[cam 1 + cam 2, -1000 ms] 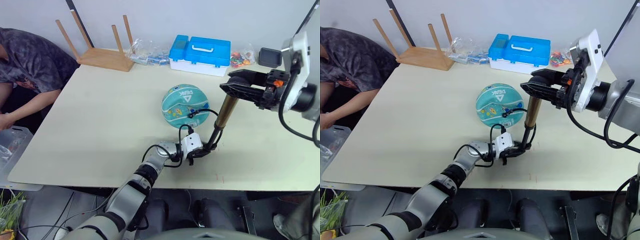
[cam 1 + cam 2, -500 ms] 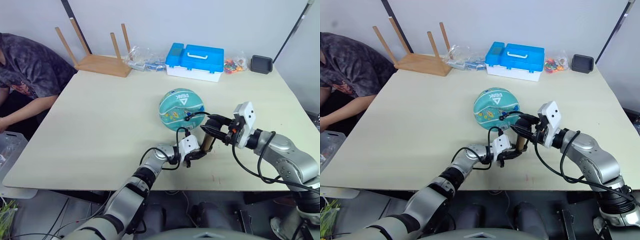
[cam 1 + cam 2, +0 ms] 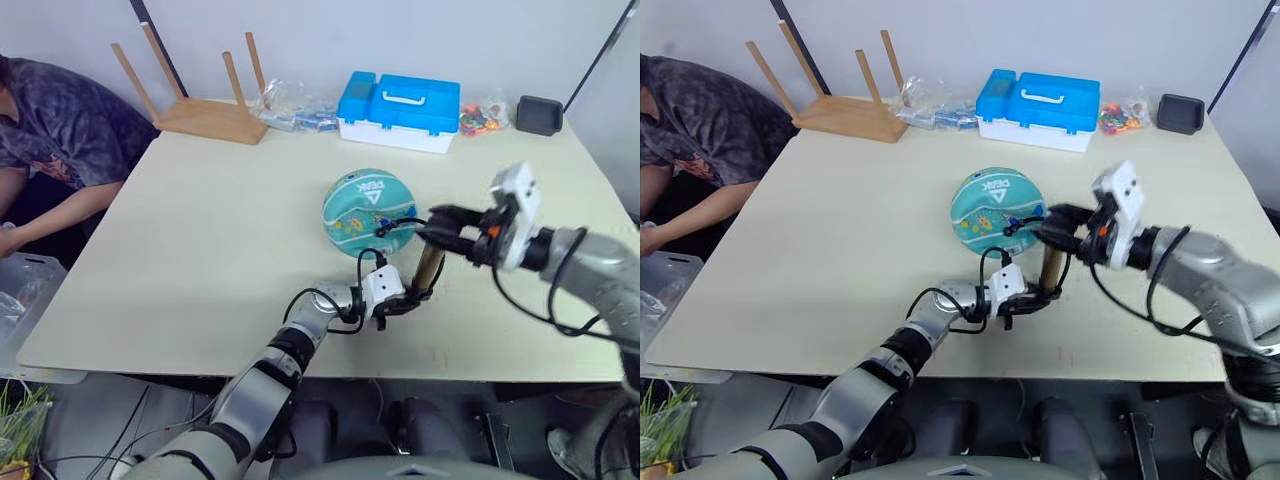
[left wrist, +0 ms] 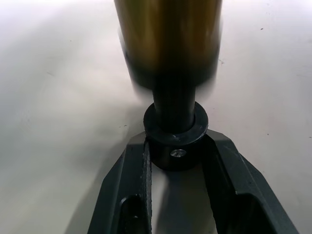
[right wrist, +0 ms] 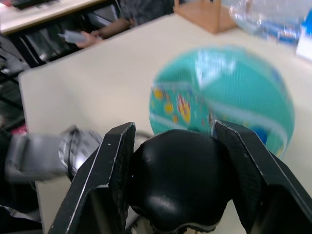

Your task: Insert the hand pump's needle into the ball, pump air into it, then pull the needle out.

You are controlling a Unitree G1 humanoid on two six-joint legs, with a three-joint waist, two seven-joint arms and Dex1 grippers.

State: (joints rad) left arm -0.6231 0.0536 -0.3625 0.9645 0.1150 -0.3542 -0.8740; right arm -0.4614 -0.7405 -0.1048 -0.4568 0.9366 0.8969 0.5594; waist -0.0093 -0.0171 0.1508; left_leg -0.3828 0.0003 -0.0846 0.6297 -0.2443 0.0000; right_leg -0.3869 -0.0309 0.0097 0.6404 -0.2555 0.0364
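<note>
Table (image 3: 200,230): one pale tabletop, carrying the work and the clutter along its far edge.
Ball (image 3: 371,212): one teal ball with white lettering and cartoon prints, resting on the table near the middle, just beyond the pump.
Hand pump (image 3: 430,268): one, standing tilted on the table close in front of the ball; bronze-gold cylinder, black base collar, black handle on top.
Hose (image 3: 403,222): one thin black hose arching from the pump across to the near side of the ball; the needle at its tip is too small to make out.
Left gripper (image 3: 400,303): low on the table, its two black fingers (image 4: 134,195) pinched on either side of the pump's black base collar.
Right gripper (image 3: 447,235): at the pump's top, its two fingers (image 5: 109,180) clamped on either side of the rounded black handle.
Toolbox (image 3: 400,108): one blue and white case at the far edge.
Stool (image 3: 205,95): one wooden stool lying upturned at the far left corner, legs in the air.
Bags: clear packets (image 3: 295,105) beside the toolbox, one packet of coloured bits (image 3: 483,112) on its other side.
Black tray (image 3: 540,113): one, far right corner.
Person (image 3: 60,140): one, seated at the table's left side.
</note>
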